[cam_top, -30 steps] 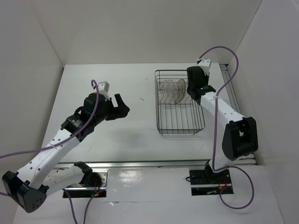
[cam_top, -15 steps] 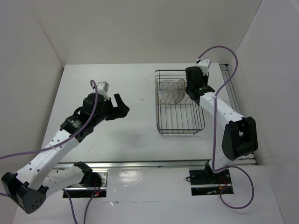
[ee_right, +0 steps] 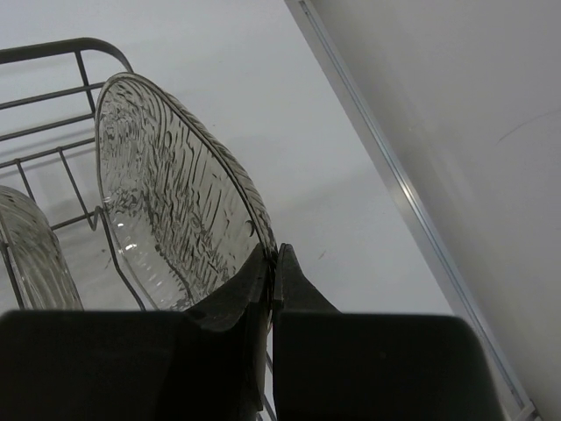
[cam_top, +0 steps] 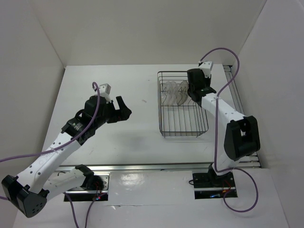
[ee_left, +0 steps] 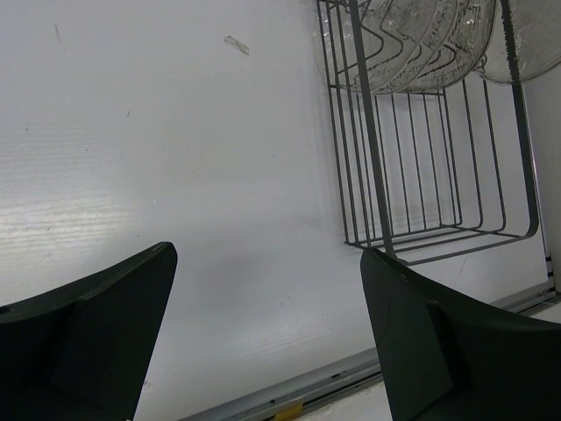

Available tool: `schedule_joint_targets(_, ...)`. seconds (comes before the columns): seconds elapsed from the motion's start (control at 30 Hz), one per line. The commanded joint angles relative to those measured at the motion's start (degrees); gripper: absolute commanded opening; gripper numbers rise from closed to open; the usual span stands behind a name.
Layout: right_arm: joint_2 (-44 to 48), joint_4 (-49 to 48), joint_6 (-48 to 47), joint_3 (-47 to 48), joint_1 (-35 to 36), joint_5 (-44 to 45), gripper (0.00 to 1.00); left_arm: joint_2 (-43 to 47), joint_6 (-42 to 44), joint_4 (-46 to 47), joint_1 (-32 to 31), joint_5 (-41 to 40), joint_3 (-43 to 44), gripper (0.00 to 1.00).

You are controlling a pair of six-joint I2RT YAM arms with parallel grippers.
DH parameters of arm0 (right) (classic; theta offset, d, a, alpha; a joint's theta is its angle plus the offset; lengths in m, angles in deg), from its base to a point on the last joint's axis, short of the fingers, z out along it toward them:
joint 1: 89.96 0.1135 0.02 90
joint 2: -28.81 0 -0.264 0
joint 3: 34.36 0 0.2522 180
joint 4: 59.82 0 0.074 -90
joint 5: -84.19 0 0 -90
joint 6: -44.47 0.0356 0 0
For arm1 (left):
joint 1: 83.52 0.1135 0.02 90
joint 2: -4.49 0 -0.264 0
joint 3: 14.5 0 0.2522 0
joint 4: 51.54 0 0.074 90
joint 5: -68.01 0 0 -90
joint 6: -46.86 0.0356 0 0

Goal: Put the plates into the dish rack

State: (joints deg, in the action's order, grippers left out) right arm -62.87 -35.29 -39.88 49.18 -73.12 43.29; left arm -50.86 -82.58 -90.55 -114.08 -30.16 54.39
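Right wrist view: fingers (ee_right: 301, 295) pinch a plate (ee_right: 166, 197); lower rim hidden.

The plates (ee_right: 166, 202) are glossy ribbed clear plastic; the dish rack (cam_top: 184, 118) thin dark metal wire.

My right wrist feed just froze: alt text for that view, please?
The right pincer is shut on the rim of a ribbed see-through plate standing on edge at the wire dish rack. A second plate shows its edge at lower left.
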Motion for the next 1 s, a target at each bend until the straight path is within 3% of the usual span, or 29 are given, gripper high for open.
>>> schedule_joint_targets(0.0, -1.2, -2.4, 1.1, 1.5, -0.2, 0.8, 0.01, 1.6, -0.8, 2.1, 0.1, 0.7, 0.0, 1.00)
schedule_joint_targets(0.13, -2.4, -1.8, 1.6, 2.1, 0.3, 0.8, 0.03, 1.6, -0.8, 2.1, 0.1, 0.7, 0.0, 1.00)
schedule_joint_targets(0.27, -2.5, -1.8, 2.3, 2.1, 0.8, 0.3, 0.31, 1.6, -0.8, 2.1, 0.1, 0.7, 0.0, 1.00)
schedule_joint_targets(0.33, -3.1, -1.8, 2.3, 2.6, 0.8, -0.2, 0.37, 1.0, -0.8, 2.1, 0.1, 0.7, 0.0, 1.00)
schedule_joint_targets(0.47, -3.7, -1.3, 2.3, 3.3, 1.4, -0.2, 0.61, 1.0, -0.8, 2.1, 0.1, 0.7, 0.0, 1.00)
schedule_joint_targets(0.7, -3.2, -0.7, 4.0, 3.9, 1.4, -2.9, 0.80, 1.0, -0.8, 2.1, 0.1, 0.7, 0.0, 1.00)
schedule_joint_targets(0.73, -3.2, -0.7, 4.7, 3.9, 1.4, -3.5, 0.94, 1.0, -0.8, 2.1, 0.1, 0.7, 0.0, 1.00)
schedule_joint_targets(0.8, -2.0, -0.2, 5.2, 4.5, 1.4, -3.5, 1.00, 1.0, -0.8, 1.6, 0.1, 0.2, 0.5, 1.00)
schedule_joint_targets(0.97, 2.6, 7.3, 9.0, 8.4, 3.9, -0.8, 1.00, -1.4, 1.0, -3.0, 0.1, -2.5, 4.6, 1.00)
